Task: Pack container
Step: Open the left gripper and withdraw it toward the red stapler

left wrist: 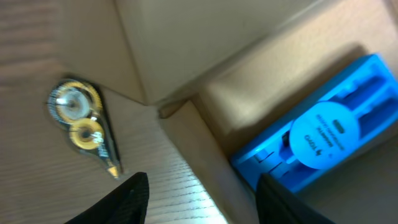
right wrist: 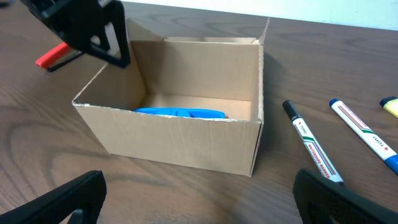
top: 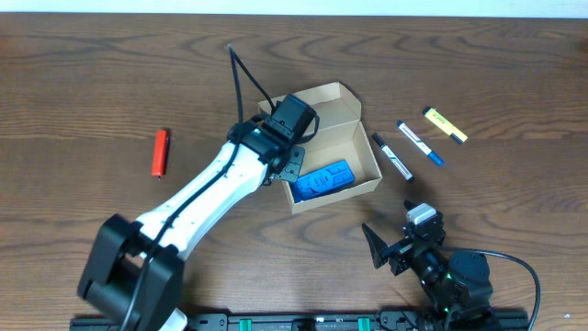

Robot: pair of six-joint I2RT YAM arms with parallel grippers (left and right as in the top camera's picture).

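Observation:
The tan cardboard container (top: 363, 152) stands open at mid-table, its flap lid folded back on the far side. A blue plastic case (top: 322, 178) lies inside; it also shows in the left wrist view (left wrist: 323, 140) and the right wrist view (right wrist: 180, 112). My left gripper (top: 288, 164) is open and empty, its fingers (left wrist: 199, 202) straddling the container's left wall (left wrist: 205, 149). A clear and yellow correction tape dispenser (left wrist: 84, 124) lies on the table just outside that wall. My right gripper (top: 390, 248) is open and empty near the front edge, facing the container (right wrist: 186, 140).
A red stapler (top: 161, 152) lies left of the container. A black marker (top: 391, 155), a blue marker (top: 420, 142) and a yellow highlighter (top: 445, 125) lie to its right. The black marker (right wrist: 311, 146) is nearest my right gripper (right wrist: 199, 205).

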